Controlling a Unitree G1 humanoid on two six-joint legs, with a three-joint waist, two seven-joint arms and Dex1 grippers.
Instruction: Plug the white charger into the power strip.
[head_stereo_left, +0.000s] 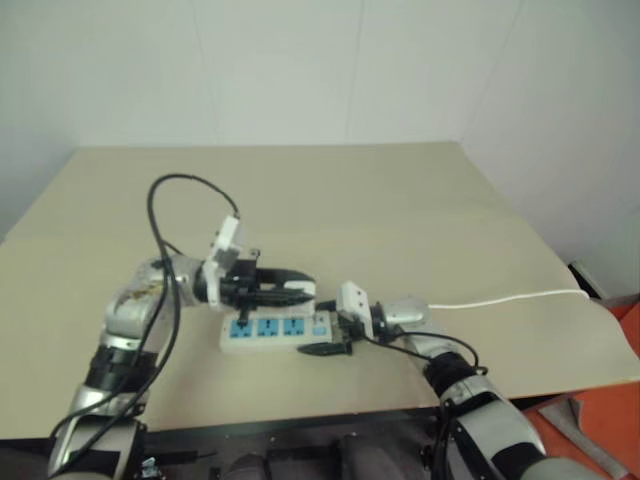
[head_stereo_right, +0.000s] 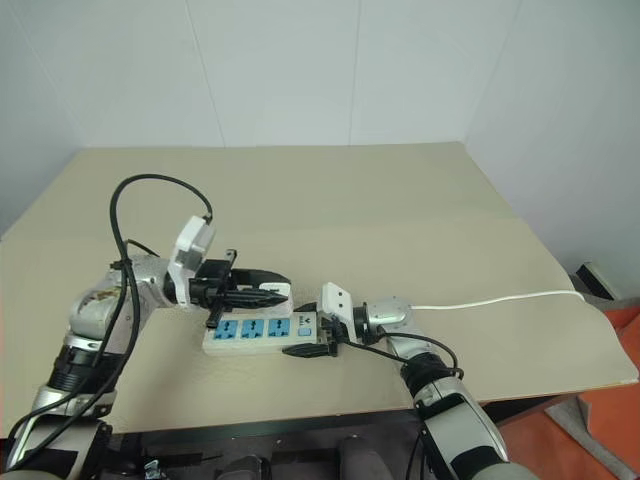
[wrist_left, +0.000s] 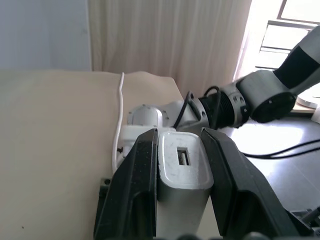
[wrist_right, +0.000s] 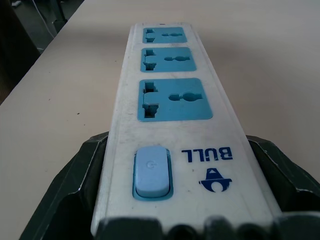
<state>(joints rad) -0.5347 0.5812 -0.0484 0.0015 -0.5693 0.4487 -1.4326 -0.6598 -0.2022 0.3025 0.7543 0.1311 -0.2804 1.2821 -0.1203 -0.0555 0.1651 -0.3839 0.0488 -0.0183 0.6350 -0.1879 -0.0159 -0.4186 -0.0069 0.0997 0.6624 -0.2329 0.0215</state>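
Left wrist view alone reveals the white charger's slot.

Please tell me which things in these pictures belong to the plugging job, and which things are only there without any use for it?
Belong to the job:
- white charger, shut between the left gripper fingers
- power strip, its switch end clamped by the right gripper
- power strip's thin cord

Only there:
- table, merely carrying the strip
- curtain

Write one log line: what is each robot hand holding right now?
left gripper: shut on white charger | right gripper: shut on power strip switch end | charger above strip, not plugged
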